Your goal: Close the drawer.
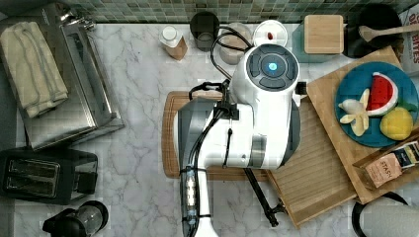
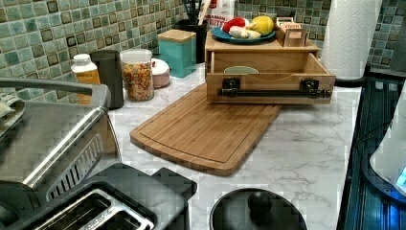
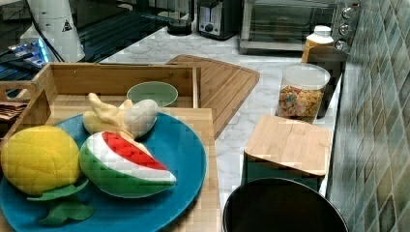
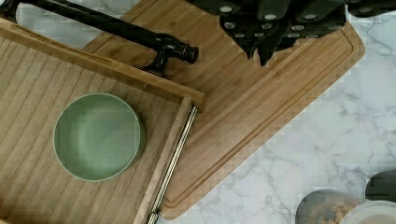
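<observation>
The drawer (image 4: 28, 93) stands pulled out of its wooden box, its ribbed floor (image 1: 316, 163) showing. A long black bar handle (image 4: 116, 25) runs along the drawer's front (image 2: 270, 81). Inside it lies a small green bowl (image 4: 97, 135), also seen against the drawer's wall (image 3: 121, 79). My gripper (image 4: 264, 53) hangs shut and holding nothing above the cutting board (image 4: 261, 107), just outside the drawer's front near one end of the handle and apart from it. In the top view the white arm (image 1: 257, 113) covers part of the drawer and the board.
On the box top sits a blue plate (image 1: 346, 84) of toy fruit and a tea box (image 1: 390, 168). Jars (image 2: 137, 74), a teal canister (image 2: 178, 51) and a dark cup stand along the tiled wall. A toaster oven (image 1: 74, 84), toaster (image 1: 44, 175) and paper towel roll (image 2: 352, 33) ring the marble counter.
</observation>
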Tool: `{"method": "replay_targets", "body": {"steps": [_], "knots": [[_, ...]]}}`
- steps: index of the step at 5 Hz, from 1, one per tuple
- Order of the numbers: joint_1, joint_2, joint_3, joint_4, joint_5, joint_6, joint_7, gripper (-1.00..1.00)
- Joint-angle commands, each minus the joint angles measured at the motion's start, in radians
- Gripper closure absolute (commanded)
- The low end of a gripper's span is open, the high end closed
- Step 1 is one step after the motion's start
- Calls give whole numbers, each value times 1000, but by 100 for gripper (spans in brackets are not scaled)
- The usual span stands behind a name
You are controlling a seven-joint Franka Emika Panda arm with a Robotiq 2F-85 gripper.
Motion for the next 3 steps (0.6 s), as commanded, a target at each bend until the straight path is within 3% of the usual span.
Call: {"method": "replay_targets", "body": {"steps": [1, 2, 3], "knots": [[0, 1, 0, 0, 8, 0, 0, 100], [11, -52, 13, -87, 9, 57, -50, 100], [26, -146, 35, -230, 15, 165, -285, 100]]}}
